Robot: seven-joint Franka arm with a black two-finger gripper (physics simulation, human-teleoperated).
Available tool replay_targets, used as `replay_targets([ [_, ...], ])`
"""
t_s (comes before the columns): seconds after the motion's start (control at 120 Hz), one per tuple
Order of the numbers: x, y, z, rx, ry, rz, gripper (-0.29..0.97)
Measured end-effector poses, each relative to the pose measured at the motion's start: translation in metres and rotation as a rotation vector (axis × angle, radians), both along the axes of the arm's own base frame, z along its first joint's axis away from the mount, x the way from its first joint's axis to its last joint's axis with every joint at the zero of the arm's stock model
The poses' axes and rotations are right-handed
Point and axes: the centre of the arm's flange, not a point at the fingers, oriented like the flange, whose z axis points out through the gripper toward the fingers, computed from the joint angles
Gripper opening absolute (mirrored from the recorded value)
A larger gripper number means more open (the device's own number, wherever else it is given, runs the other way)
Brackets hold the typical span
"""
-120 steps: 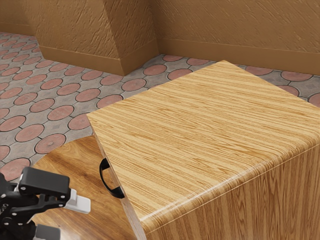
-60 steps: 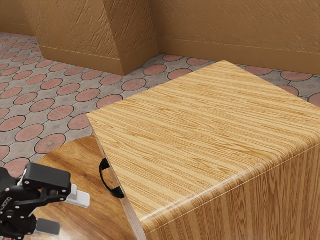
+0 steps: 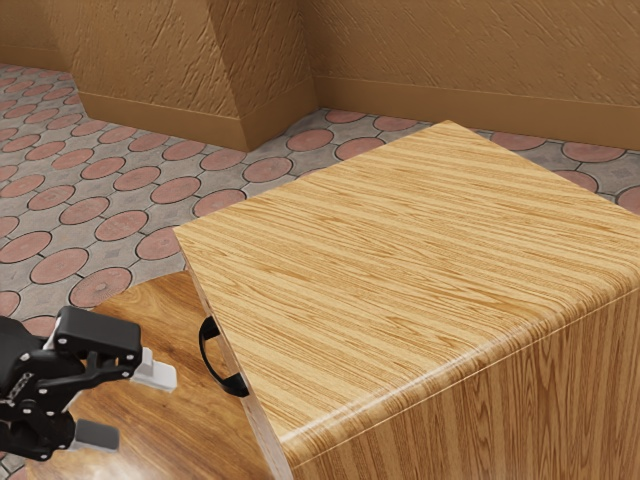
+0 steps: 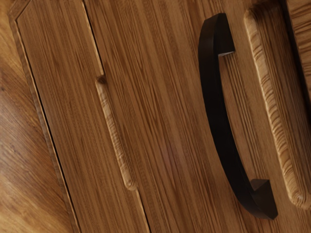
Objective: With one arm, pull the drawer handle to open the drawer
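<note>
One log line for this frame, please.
phase: pre-grasp | gripper: open, empty | drawer handle: black, untouched, toward the exterior view's right of the gripper

Cabinet takes up exterior view's centre and right. Drawer handle on cabinet's front face, just under top edge, facing exterior view's left. Gripper at exterior view's lower left, over bench, near handle but apart from it, jaws toward front face. Floor behind bench; wall behind cabinet. Wrist view: handle ahead of hand, mounted on drawer front.
</note>
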Motion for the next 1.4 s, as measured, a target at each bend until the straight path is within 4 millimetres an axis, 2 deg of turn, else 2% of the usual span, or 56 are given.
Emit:
replay_targets([
  [0.183,0.006,0.013,0.001,-0.027,-0.008,0.017,0.67],
  [0.617,0.028,0.019,-0.007,-0.045,0.005,0.027,0.67],
  [1.4,0.045,0.013,-0.031,-0.016,0.041,0.038,0.67],
])
